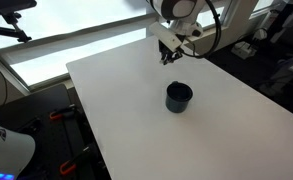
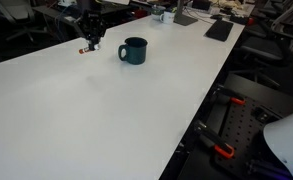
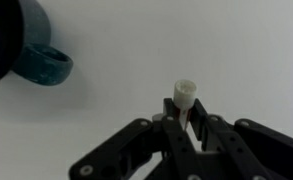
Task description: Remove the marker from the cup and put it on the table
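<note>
Pinching the marker [image 3: 185,94], fingers [image 3: 202,126] near the cup [image 1: 179,97] on the table [image 1: 136,125]

Office or lab: long white table [image 2: 106,110], dark flat slab [image 2: 218,30] (keyboard, perhaps), desk clutter [image 2: 181,12] behind.

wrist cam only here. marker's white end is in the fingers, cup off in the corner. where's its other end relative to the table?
Observer: The marker has its reddish tip out to the side of the gripper, well above the table.
Operator: cup clear of it?
Observer: Yes. The cup stands upright, apart from the gripper, with nothing sticking out.
Operator: where on the table am I?
Observer: Over the table, but close to its edge in both exterior views.
</note>
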Robot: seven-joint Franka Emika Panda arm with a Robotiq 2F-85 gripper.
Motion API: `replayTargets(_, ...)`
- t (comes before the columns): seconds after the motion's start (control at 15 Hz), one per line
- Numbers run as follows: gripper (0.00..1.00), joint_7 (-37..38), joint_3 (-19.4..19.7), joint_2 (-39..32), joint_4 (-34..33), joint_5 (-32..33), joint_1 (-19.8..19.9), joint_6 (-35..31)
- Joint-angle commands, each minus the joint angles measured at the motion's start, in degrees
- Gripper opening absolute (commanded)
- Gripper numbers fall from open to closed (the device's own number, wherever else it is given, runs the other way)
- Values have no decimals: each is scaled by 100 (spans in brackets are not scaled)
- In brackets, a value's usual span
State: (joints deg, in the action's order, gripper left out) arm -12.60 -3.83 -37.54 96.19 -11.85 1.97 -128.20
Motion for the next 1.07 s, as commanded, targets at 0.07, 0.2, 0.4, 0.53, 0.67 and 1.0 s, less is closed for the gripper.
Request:
replayTargets(0.07,5,-241,-106,-365,-81,79,127,-374)
replayTargets(0.2,5,-289,-96,-507,-113,112,162,-401)
replayTargets(0.4,45,-293,-87,-654,-202,164,214,-205)
replayTargets(0.53,53,-227,-54,-713,-253,220,212,-62)
replayTargets(0.67,69,-217,-65,-758,-306,220,240,43)
replayTargets(1.0,81,-248,-72,-780,-319,165,276,519)
